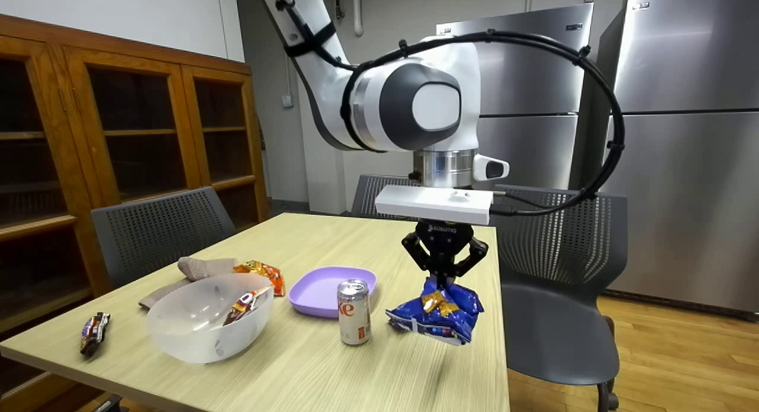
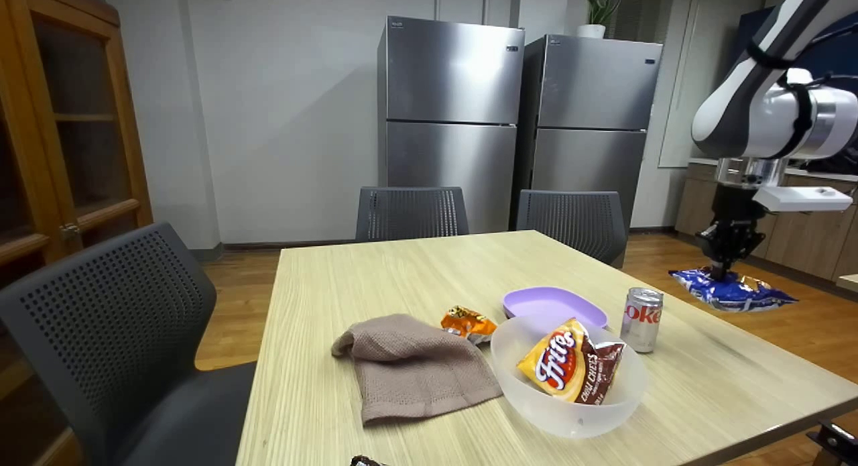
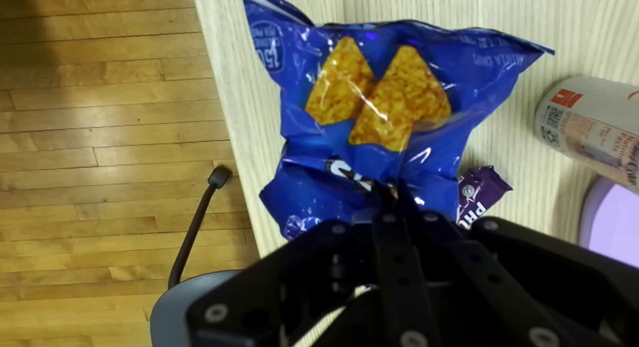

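My gripper [image 1: 442,280] is shut on a shiny blue chip bag [image 1: 415,311], pinching it near its middle. In an exterior view the bag [image 2: 751,295] hangs above the table. The wrist view shows the bag [image 3: 384,102] spread out beyond the fingers, with orange chips printed on it; the fingertips are partly lost in its folds. A purple wrapper [image 3: 485,189] lies on the table below, partly hidden by the bag and gripper. A silver Coke can [image 1: 354,323] stands upright beside the bag, apart from it.
Near the can are a purple plate [image 1: 305,293] and a translucent bowl [image 1: 184,341] holding a Fritos bag [image 2: 556,359]. An orange snack bag [image 2: 466,324], a brown cloth [image 2: 415,379] and a dark candy wrapper [image 1: 93,334] lie around them. Chairs [image 1: 560,281] surround the table.
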{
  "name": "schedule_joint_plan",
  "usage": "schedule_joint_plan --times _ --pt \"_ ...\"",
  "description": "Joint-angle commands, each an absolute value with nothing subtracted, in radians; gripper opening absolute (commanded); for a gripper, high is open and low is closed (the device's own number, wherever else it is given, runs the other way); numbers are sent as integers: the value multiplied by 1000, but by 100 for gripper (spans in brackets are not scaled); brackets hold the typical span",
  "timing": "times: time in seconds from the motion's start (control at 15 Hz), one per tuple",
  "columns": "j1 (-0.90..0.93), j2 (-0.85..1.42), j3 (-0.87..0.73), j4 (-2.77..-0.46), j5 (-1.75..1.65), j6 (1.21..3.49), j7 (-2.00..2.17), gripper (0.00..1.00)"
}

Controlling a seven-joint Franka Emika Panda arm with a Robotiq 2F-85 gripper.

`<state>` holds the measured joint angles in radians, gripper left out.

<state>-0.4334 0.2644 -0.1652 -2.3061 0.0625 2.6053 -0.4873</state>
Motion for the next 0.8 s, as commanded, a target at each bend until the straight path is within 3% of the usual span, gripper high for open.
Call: schedule_joint_plan --times 0.0,0.73 --pt "-417 121 -162 -2384 99 2552 -527 0" --pt "-200 -142 -157 -2519 143 2506 -512 0"
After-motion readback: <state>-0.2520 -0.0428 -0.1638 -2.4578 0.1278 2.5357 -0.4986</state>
